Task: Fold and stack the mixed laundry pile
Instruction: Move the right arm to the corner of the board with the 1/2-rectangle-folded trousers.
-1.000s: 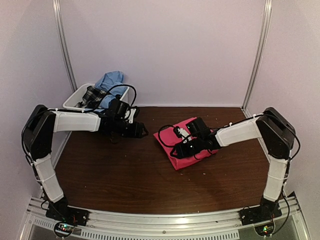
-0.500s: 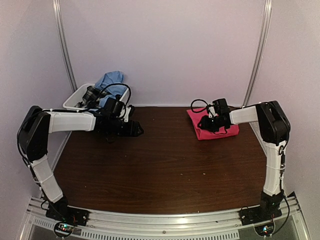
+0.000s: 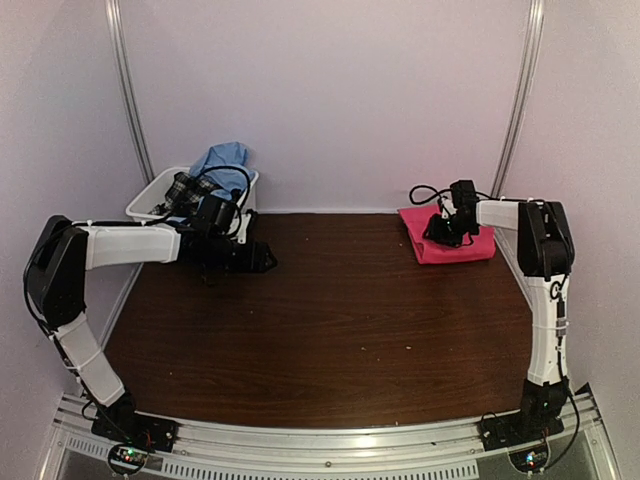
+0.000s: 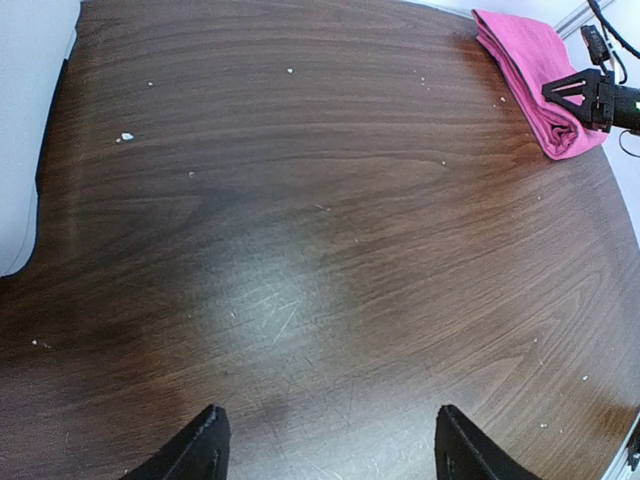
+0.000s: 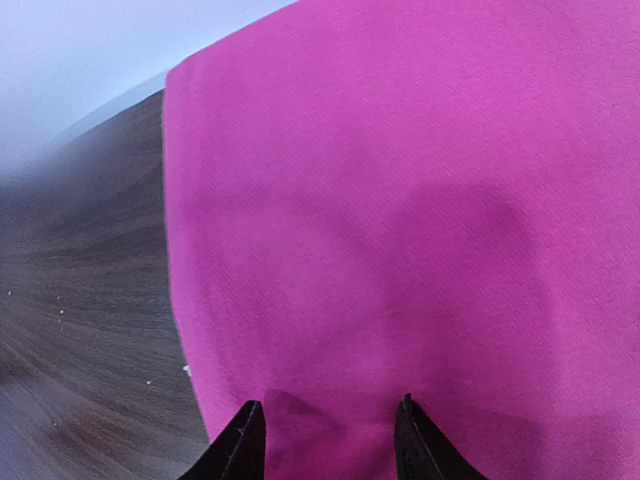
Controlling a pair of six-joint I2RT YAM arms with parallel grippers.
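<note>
Laundry is waiting at the far left: I am seeing the light blue collared shirt (image 3: 225, 160) and the black-and-white plaid garment (image 3: 183, 187) heaped in the white tub (image 3: 145, 205) at the back-left corner. The left gripper (image 4: 330, 415) is hovering low over bare wood near that tub, its jaws standing wide with nothing between them. Moving right across the table (image 3: 320, 320), I am finding the pink-red cloth (image 3: 465, 248) folded into a neat rectangle in the far right corner. The right gripper (image 5: 328, 405) is down over it, tips at or just above the top layer and partly apart. I am not seeing any fabric pinched between them.

I am judging this to be the placing step for the first folded piece, with the stack starting there. Next, I am expecting to lift the right arm straight off so the fold is not dragged. Then the left arm is going to need turning back to the tub to draw one garment free without hauling both out.
</note>
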